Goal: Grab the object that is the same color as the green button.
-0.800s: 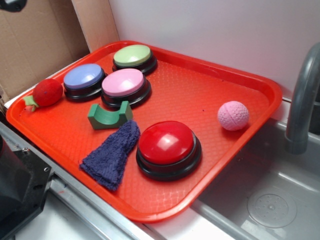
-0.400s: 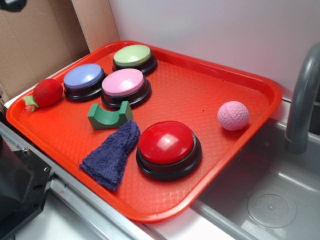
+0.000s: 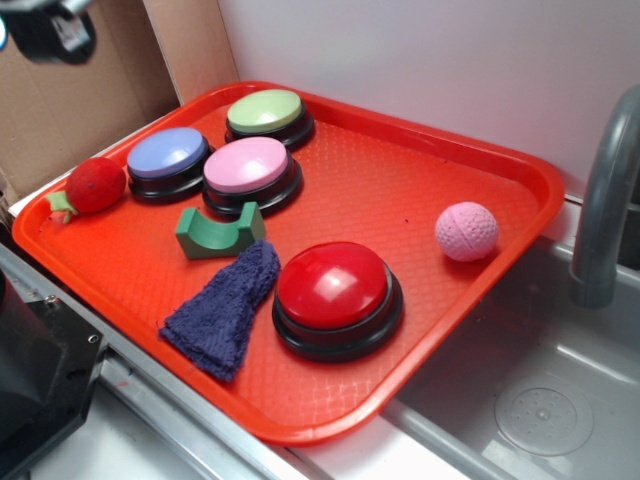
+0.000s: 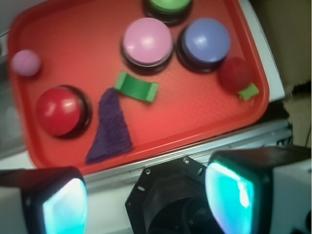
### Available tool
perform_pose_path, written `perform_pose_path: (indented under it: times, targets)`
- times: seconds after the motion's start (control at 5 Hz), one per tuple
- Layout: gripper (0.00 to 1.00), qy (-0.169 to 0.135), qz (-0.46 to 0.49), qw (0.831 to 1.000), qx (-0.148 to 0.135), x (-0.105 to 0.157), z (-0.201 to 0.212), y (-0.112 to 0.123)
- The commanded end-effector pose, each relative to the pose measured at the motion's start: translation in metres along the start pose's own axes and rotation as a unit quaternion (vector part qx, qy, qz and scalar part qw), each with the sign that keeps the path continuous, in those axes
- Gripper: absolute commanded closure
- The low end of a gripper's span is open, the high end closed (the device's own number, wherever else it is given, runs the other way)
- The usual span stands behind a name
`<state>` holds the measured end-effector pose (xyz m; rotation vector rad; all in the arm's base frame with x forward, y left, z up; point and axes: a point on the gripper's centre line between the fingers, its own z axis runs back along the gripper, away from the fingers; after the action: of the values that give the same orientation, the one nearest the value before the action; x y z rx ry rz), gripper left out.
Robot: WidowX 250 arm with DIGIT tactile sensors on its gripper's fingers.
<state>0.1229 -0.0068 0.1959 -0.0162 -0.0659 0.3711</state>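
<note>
The dark green notched block [image 3: 220, 232] lies on the red tray [image 3: 420, 180], in front of the pink button; it also shows in the wrist view [image 4: 137, 87]. The pale green button [image 3: 267, 112] sits at the tray's back left; only its edge shows at the top of the wrist view [image 4: 168, 5]. My gripper [image 4: 148, 200] is open and empty, high above the near side of the tray, over the black robot base. In the exterior view only a dark part of the arm [image 3: 50, 30] shows at the top left corner.
On the tray: blue button [image 3: 167, 158], pink button [image 3: 248, 170], red button [image 3: 335, 292], purple cloth [image 3: 225, 305], red strawberry toy [image 3: 92, 187], pink ball [image 3: 466, 230]. A sink [image 3: 540, 400] and grey faucet [image 3: 605, 200] lie to the right. Cardboard [image 3: 80, 90] stands at the left.
A dark part of the arm has come further into the top left corner of the exterior view. Nothing on the tray has moved.
</note>
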Motion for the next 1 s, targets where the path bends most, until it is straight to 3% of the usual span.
perform_pose_path:
  times: [0.0, 0.2, 0.4, 0.8]
  targets:
    - [0.0, -0.028, 0.115, 0.993, -0.014, 0.022, -0.054, 0.004]
    - [0.0, -0.047, 0.154, 0.987, 0.001, 0.031, -0.081, 0.006]
    - [0.0, -0.05, 0.19, 0.98, -0.009, 0.044, -0.109, 0.01]
    - [0.0, -0.048, 0.2, 0.979, 0.001, 0.064, -0.158, 0.016]
